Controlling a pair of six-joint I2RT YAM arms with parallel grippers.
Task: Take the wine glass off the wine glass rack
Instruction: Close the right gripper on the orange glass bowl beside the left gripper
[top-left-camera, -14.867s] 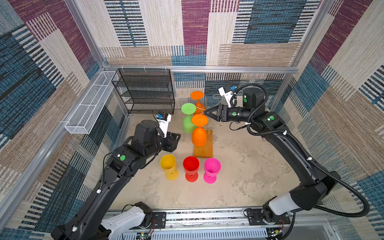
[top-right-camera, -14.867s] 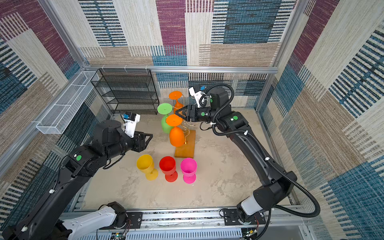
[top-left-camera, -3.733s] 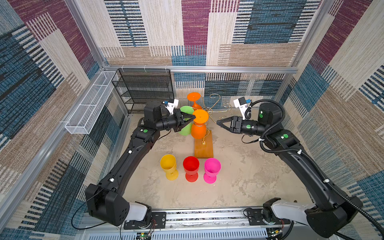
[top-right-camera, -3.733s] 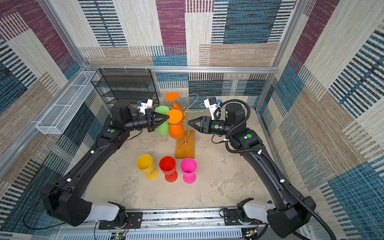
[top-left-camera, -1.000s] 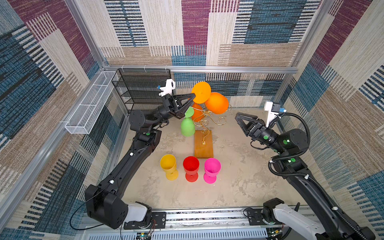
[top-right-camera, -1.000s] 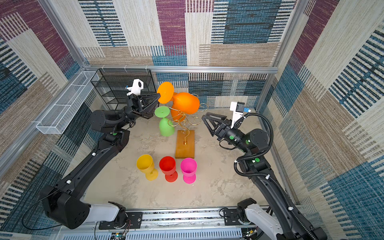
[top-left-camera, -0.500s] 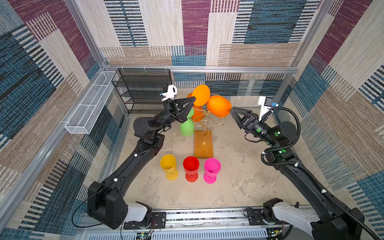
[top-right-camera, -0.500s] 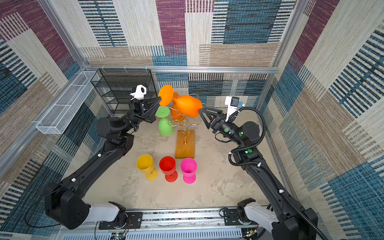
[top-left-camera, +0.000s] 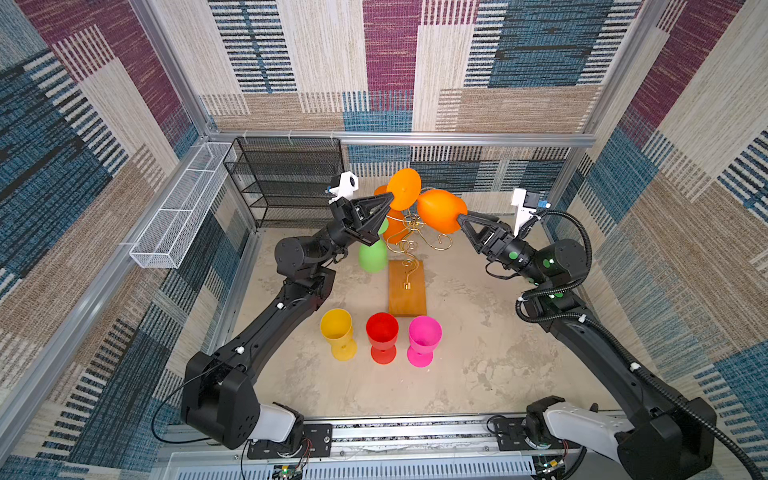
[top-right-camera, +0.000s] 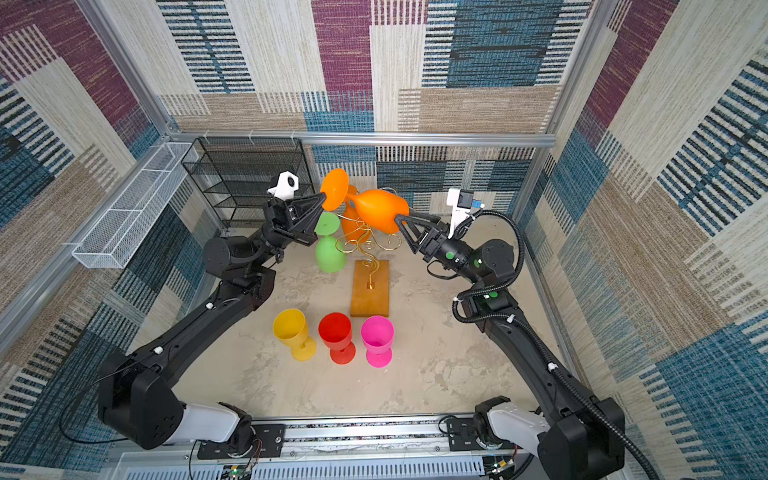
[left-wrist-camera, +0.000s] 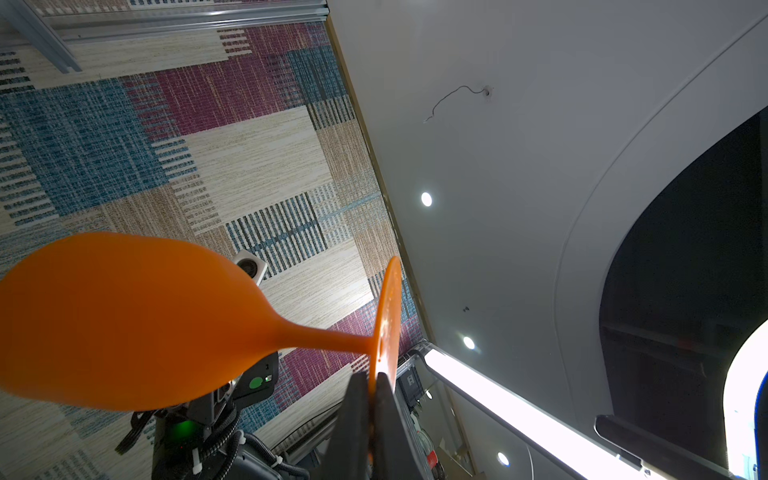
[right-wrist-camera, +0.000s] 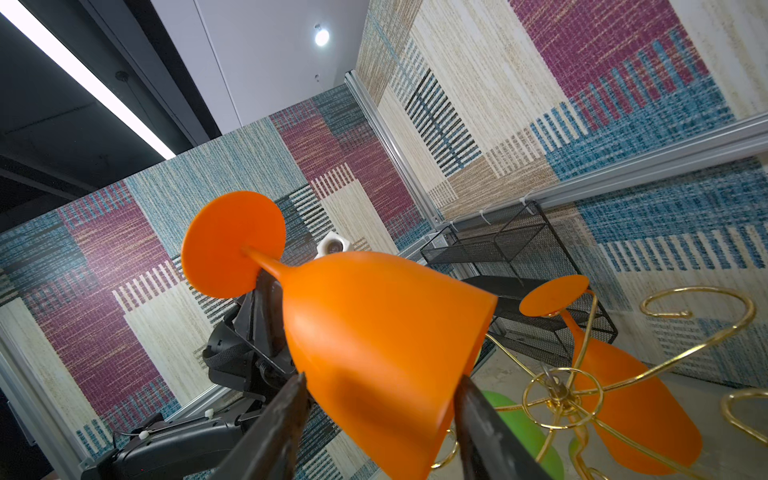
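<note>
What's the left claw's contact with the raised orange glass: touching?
Touching. Left wrist view: left claw pinches the orange glass by its foot rim.

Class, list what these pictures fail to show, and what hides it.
- Right wrist view: whether the right pincer presses the held orange wine glass; its bowl covers the contact.
- In a top view: foot of the green wine glass, partly behind the left pincer.
- Left wrist view: the wine glass rack, outside the frame.

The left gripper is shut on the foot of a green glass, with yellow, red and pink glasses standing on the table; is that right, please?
Not quite: the left gripper is shut on the foot of an orange glass, as the left wrist view shows; the rest is right.
</note>
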